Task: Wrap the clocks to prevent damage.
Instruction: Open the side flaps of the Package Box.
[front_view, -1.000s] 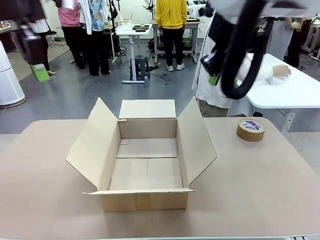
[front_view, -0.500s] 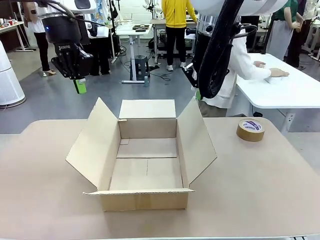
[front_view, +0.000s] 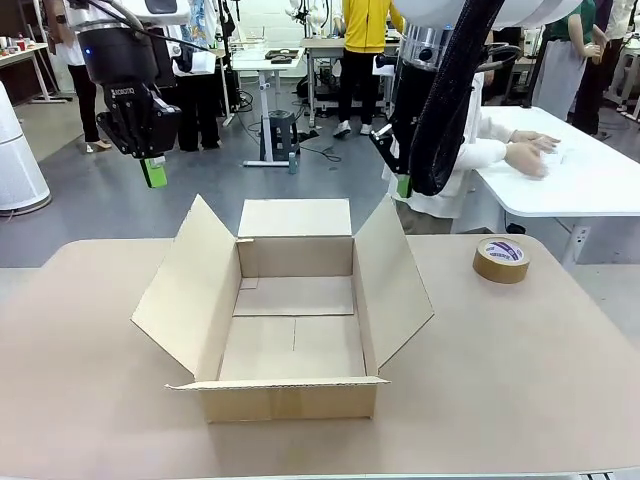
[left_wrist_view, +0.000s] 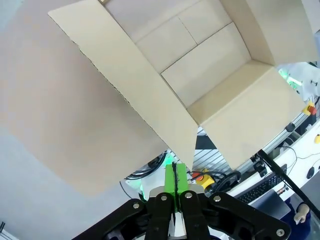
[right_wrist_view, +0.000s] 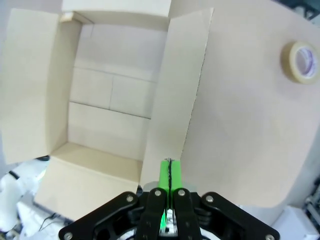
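Front view: both claws clenched, box bare

My left gripper (front_view: 153, 178), black with green pads, hangs high beyond the left flap of the open brown cardboard box (front_view: 190, 290), its pads pressed together on nothing. The floor of the box is bare. My right gripper (front_view: 403, 186) hangs above the right flap, clenched and empty too. A brown tape roll (front_view: 501, 259) lies further right on the tan table (front_view: 520, 370). I cannot tell which way the clocks lie from either claw, so I cannot judge which arm is nearer.
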